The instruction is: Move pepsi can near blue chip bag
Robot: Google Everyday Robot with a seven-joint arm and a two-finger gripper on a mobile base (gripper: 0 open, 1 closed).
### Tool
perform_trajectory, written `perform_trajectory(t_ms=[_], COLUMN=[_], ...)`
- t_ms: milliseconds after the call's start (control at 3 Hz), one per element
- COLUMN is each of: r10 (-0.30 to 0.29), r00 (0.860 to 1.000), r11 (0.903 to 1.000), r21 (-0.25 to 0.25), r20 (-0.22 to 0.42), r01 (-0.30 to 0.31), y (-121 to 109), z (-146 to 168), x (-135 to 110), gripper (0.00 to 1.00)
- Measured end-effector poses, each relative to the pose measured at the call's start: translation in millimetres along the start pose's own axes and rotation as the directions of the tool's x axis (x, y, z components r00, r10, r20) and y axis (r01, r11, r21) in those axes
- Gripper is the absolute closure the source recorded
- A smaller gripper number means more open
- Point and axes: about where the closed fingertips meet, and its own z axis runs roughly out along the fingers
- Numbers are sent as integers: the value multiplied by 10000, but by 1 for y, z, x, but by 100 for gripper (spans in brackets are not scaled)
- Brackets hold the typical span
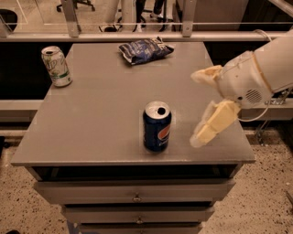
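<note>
The dark blue, silver-topped pepsi can (157,126) is stood upright at the grey table's (91,119) front centre. The wrinkled blue foil chip bag (145,49) is laid at its rear. The cream 2-finger gripper (197,109) is held spread and empty over its right side.

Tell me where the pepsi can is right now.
In the camera view the pepsi can stands upright near the front edge of the table, with the open gripper just right of it and the blue chip bag at the far edge.

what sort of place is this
Probably an office or lab: a grey drawer cabinet, chair wheels behind a railing, speckled floor. The gripper hangs open beside the pepsi can.
</note>
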Motion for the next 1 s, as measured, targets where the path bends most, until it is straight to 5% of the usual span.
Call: perform_trajectory(t_ms=[333, 667, 1000], r10=[207, 703, 991], r00=[9881, 9468, 9209], r11=[9986, 9933, 9905], r21=[-516, -1089, -1262], r20=[1522, 3140, 3771], r01=[-130, -376, -549], y=[8, 15, 15], z=[31, 73, 93], x=[-17, -24, -24], gripper=[0, 0, 0])
